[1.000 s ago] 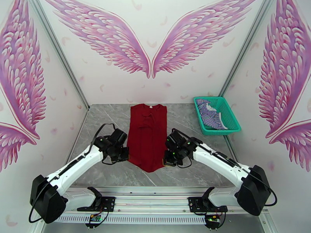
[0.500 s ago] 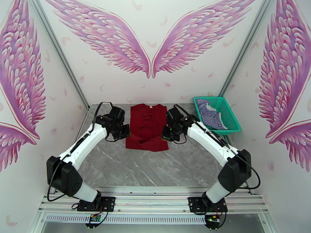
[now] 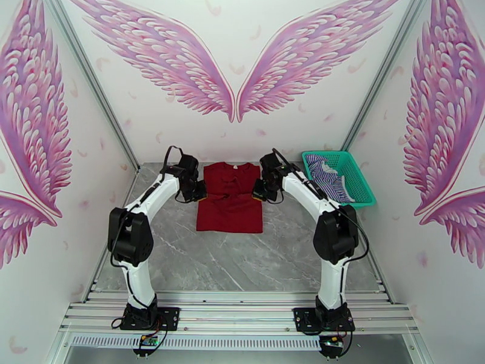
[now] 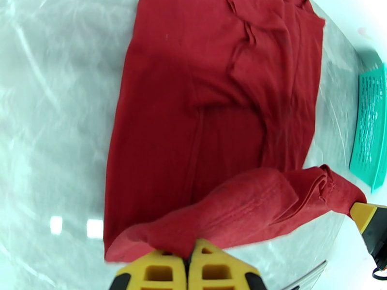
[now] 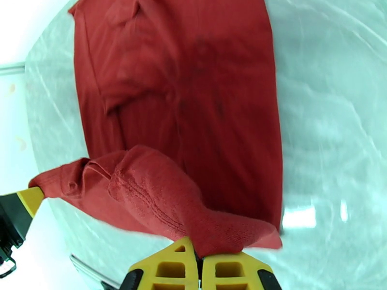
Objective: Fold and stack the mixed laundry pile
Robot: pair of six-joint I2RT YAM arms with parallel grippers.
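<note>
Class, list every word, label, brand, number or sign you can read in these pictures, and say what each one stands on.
No text can be read in any view.
dark red T-shirt: a pale speck at the collar, perhaps a tag, too small to read.
striped shirt and teal basket: no lettering to be seen.
Walls: painted pink wings, a picture without words.

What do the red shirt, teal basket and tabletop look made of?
Red shirt: soft matte knit, likely cotton; it drapes and wrinkles.
Teal basket: rigid plastic mesh, open grid walls.
Tabletop: glossy grey marble-look surface, veined, reflecting lights; possibly laminate.
</note>
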